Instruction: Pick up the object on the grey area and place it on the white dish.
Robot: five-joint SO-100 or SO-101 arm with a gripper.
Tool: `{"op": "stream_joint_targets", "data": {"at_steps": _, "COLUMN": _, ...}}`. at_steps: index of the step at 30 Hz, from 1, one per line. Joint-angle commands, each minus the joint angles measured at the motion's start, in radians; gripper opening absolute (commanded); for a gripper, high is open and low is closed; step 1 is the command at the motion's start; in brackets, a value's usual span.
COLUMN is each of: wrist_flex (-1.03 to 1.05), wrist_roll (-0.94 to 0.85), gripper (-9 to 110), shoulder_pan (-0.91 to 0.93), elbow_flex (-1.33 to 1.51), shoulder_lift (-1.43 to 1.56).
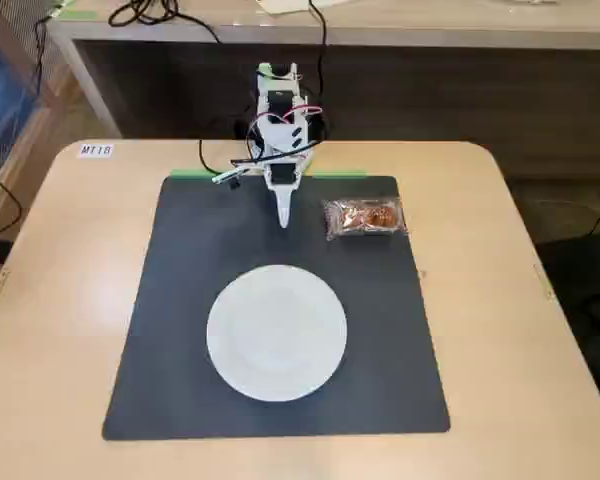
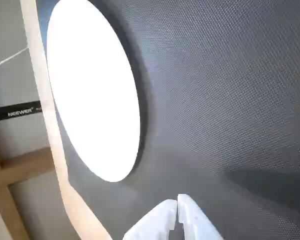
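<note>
Gripper (image 1: pixel 284 222) pinched closed, holding nothing, hangs over the mat (image 1: pixel 180 300); the snack (image 1: pixel 365 217) lies just right of it, plate (image 1: pixel 276 332) nearer me

**Legible Markings**

A small white label (image 1: pixel 95 150) on the beige tabletop (image 1: pixel 70 270), far-left corner in the fixed view, reads roughly "MT18". In the wrist view, a black bar (image 2: pixel 15 112) carries the brand "NEEWER" in white letters.
</note>
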Motion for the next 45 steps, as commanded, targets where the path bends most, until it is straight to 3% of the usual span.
{"op": "stream_joint_targets", "data": {"at_steps": 1, "wrist_flex": -0.083, "wrist_roll": 0.017, "gripper": 0, "shoulder_pan": 0.020, "elbow_flex": 0.011, "shoulder_lift": 0.023}}
{"op": "stream_joint_targets", "data": {"at_steps": 12, "wrist_flex": -0.089, "wrist_roll": -0.040, "gripper": 0, "shoulder_pan": -0.011, "elbow_flex": -0.011, "shoulder_lift": 0.023}}
{"op": "stream_joint_targets", "data": {"at_steps": 16, "wrist_flex": -0.011, "wrist_roll": -0.094, "gripper": 0, "shoulder_pan": -0.018, "elbow_flex": -0.305, "shoulder_lift": -0.069}}
{"op": "stream_joint_targets", "data": {"at_steps": 22, "wrist_flex": 0.141, "wrist_roll": -0.066, "gripper": 0, "shoulder_pan": -0.153, "elbow_flex": -0.942, "shoulder_lift": -0.575}}
{"op": "stream_joint_targets", "data": {"at_steps": 27, "wrist_flex": 0.272, "wrist_roll": 0.098, "gripper": 0, "shoulder_pan": -0.342, "elbow_flex": -1.230, "shoulder_lift": -0.798}}
{"op": "stream_joint_targets", "data": {"at_steps": 36, "wrist_flex": 0.376, "wrist_roll": 0.497, "gripper": 0, "shoulder_pan": -0.785, "elbow_flex": -1.321, "shoulder_lift": -1.140}}
{"op": "stream_joint_targets", "data": {"at_steps": 45, "wrist_flex": 0.476, "wrist_roll": 0.822, "gripper": 0, "shoulder_pan": -0.946, "elbow_flex": -1.482, "shoulder_lift": -1.433}}
